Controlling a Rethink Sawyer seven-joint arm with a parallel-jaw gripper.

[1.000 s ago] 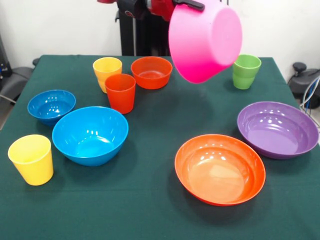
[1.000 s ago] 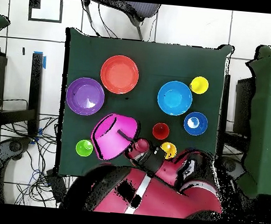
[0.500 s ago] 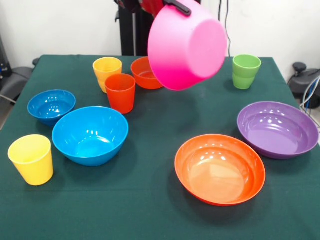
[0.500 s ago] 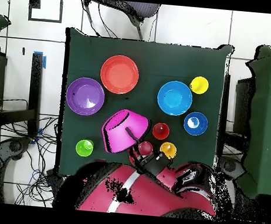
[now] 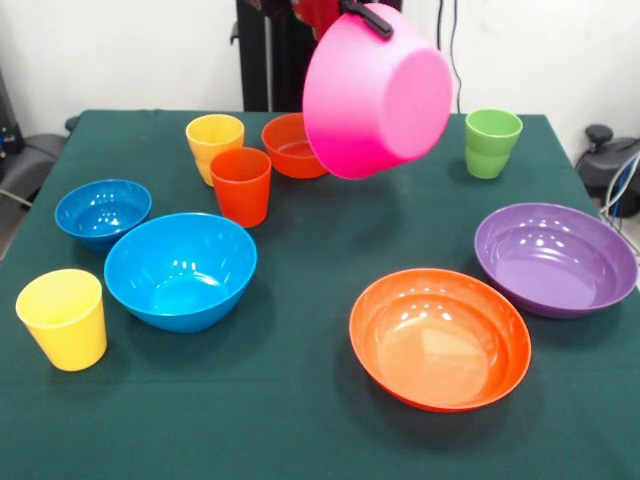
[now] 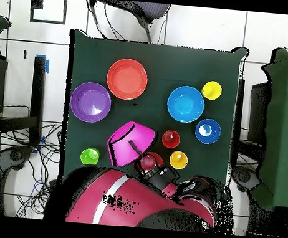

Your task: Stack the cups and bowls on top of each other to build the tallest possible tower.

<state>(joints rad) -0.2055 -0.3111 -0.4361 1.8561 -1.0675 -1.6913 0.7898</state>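
Observation:
My gripper (image 5: 366, 16) is shut on the rim of the large pink bowl (image 5: 376, 92) and holds it tilted in the air, base towards the front camera, above the table's far middle. In the overhead view the pink bowl (image 6: 131, 141) hangs by the arm. The small orange bowl (image 5: 287, 146) stands partly hidden behind it. A yellow cup (image 5: 214, 142) and the orange-red cup (image 5: 240, 186) stand to its left. The medium blue bowl (image 5: 180, 269), small blue bowl (image 5: 102, 211) and second yellow cup (image 5: 63, 318) are at the left. The green cup (image 5: 492, 142) stands far right.
The wide orange bowl (image 5: 440, 336) and wide purple bowl (image 5: 555, 258) sit at the front right of the green-clothed table (image 5: 320, 240). The red arm (image 6: 146, 196) covers the table's edge on the robot's side in the overhead view.
The pink bowl has been carried leftward in the front view, from beside the green cup to in front of the small orange bowl, and stays tilted in the grip.

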